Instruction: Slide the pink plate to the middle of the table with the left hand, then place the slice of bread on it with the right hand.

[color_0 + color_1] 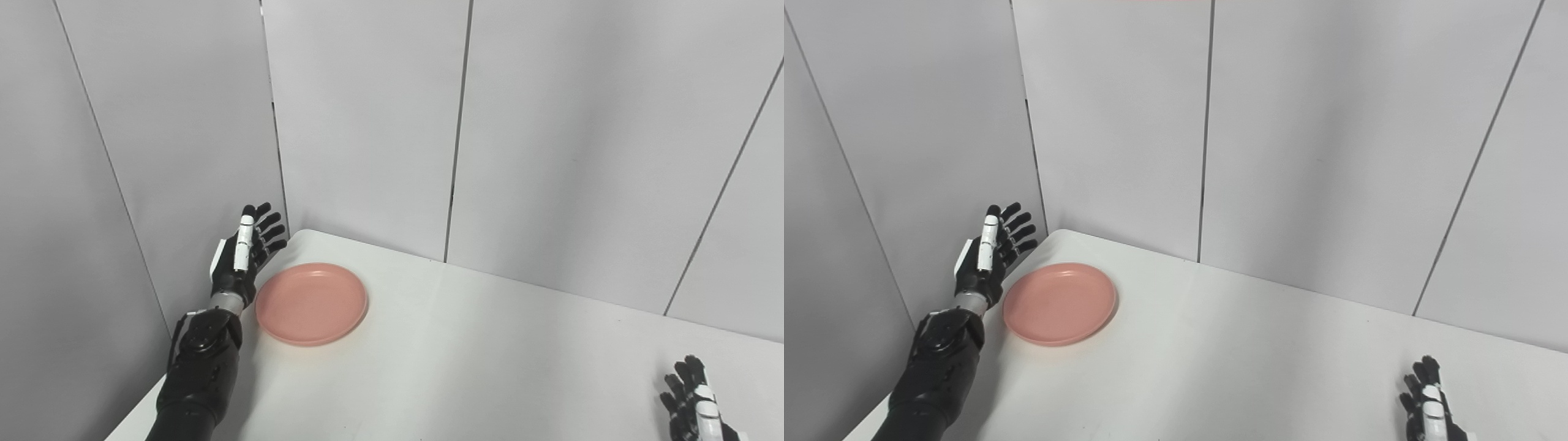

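plate: round pink plastic plate flat on the white worktop, near its far-left corner, empty
left robot hand: fingers spread, holding nothing, just beside the plate's left rim; contact unclear
right robot hand: low at the right edge, cropped, looks spread and empty
bread: not in view
risk: a push landing high on the rim could tip the plate or ride over it; off-centre push spins it

Both head cameras looked down and forward from above the near edge of the white counter, toward its far left corner and the grey wall panels. They sat side by side, fairly near, sharing almost the whole scene, slightly offset sideways.
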`<state>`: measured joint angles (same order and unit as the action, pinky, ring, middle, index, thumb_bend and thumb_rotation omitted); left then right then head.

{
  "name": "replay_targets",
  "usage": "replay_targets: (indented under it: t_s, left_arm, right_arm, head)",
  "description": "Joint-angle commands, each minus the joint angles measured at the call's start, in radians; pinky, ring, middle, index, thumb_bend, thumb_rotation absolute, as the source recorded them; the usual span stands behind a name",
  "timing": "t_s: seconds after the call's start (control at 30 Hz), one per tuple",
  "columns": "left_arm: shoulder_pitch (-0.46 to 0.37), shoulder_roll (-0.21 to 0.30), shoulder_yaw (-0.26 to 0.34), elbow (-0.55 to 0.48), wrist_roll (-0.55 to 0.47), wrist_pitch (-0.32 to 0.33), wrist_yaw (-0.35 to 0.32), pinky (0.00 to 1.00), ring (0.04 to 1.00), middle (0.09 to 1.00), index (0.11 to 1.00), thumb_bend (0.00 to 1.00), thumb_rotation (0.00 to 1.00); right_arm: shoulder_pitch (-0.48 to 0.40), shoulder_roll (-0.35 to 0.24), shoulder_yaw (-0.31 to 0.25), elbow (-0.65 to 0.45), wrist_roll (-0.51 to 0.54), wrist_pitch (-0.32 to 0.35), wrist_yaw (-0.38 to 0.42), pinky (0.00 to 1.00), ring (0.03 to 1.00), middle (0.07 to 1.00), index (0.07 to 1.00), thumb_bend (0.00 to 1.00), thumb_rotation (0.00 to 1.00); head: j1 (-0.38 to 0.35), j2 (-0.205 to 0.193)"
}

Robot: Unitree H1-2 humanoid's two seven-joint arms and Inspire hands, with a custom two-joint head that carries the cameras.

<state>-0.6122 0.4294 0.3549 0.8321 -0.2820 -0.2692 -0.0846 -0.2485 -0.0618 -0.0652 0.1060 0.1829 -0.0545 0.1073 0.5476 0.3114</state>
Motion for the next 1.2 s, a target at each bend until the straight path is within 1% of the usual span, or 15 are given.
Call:
replay_targets:
  t_s: [0.0, 0.1, 0.23, 0.47, 0.6, 0.7, 0.73, 0.9, 1.03, 1.17]
  left_arm:
    - [-0.055, 0.053, 0.003, 0.008, 0.011, -0.066, 0.005, 0.75, 0.822, 0.847, 0.85, 0.74, 1.0]
    - [-0.063, 0.069, -0.003, 0.068, 0.018, -0.092, 0.007, 0.75, 0.823, 0.837, 0.847, 0.74, 1.0]
    - [-0.066, 0.078, -0.009, 0.114, 0.027, -0.118, 0.009, 0.76, 0.832, 0.847, 0.845, 0.74, 1.0]
    - [-0.066, 0.076, -0.014, 0.164, 0.03, -0.133, 0.01, 0.79, 0.823, 0.838, 0.837, 0.75, 1.0]
    - [-0.062, 0.069, -0.015, 0.167, 0.02, -0.124, -0.005, 0.81, 0.822, 0.823, 0.827, 0.74, 0.99]
    - [-0.056, 0.062, -0.021, 0.156, 0.026, -0.113, -0.002, 0.8, 0.815, 0.814, 0.817, 0.74, 0.99]
    - [-0.054, 0.059, -0.024, 0.154, 0.029, -0.11, 0.0, 0.79, 0.814, 0.81, 0.826, 0.74, 1.0]
    - [-0.048, 0.042, -0.031, 0.159, 0.021, -0.129, -0.023, 0.8, 0.823, 0.808, 0.835, 0.73, 1.0]
    - [-0.049, 0.031, -0.041, 0.174, 0.024, -0.141, -0.041, 0.82, 0.841, 0.825, 0.86, 0.74, 1.0]
    - [-0.047, 0.021, -0.043, 0.168, 0.016, -0.143, -0.054, 0.83, 0.845, 0.831, 0.862, 0.76, 0.99]
  right_arm:
    - [-0.027, 0.004, 0.001, -0.037, 0.003, -0.04, 0.005, 1.0, 1.0, 1.0, 1.0, 0.49, 1.0]
    - [-0.025, 0.002, 0.002, -0.039, 0.005, -0.041, 0.009, 1.0, 1.0, 1.0, 1.0, 0.49, 1.0]
    - [-0.023, 0.003, 0.002, -0.047, 0.006, -0.036, 0.006, 1.0, 1.0, 1.0, 1.0, 0.5, 1.0]
    - [-0.022, 0.002, 0.0, -0.052, 0.01, -0.033, 0.004, 1.0, 1.0, 1.0, 1.0, 0.51, 1.0]
    - [-0.021, 0.001, -0.001, -0.053, 0.011, -0.031, 0.004, 1.0, 1.0, 1.0, 1.0, 0.51, 1.0]
    - [-0.021, 0.0, 0.0, -0.054, 0.007, -0.03, 0.002, 1.0, 1.0, 1.0, 1.0, 0.51, 1.0]
    - [-0.021, 0.0, -0.001, -0.053, 0.006, -0.031, 0.001, 1.0, 1.0, 1.0, 1.0, 0.52, 1.0]
    - [-0.021, 0.001, -0.002, -0.056, 0.009, -0.027, -0.002, 1.0, 1.0, 1.0, 1.0, 0.52, 0.99]
    - [-0.02, 0.002, -0.003, -0.059, 0.012, -0.023, -0.001, 1.0, 1.0, 1.0, 1.0, 0.52, 0.98]
    - [-0.018, 0.001, -0.001, -0.062, 0.013, -0.025, 0.0, 1.0, 1.0, 1.0, 1.0, 0.5, 0.99]
  head:
    - [-0.001, 0.001]
    - [0.002, 0.002]
    - [0.003, 0.007]
    - [0.007, 0.011]
    - [0.007, 0.014]
    - [0.006, 0.015]
    - [0.006, 0.016]
    - [0.003, 0.021]
    - [0.002, 0.022]
    - [0.001, 0.023]
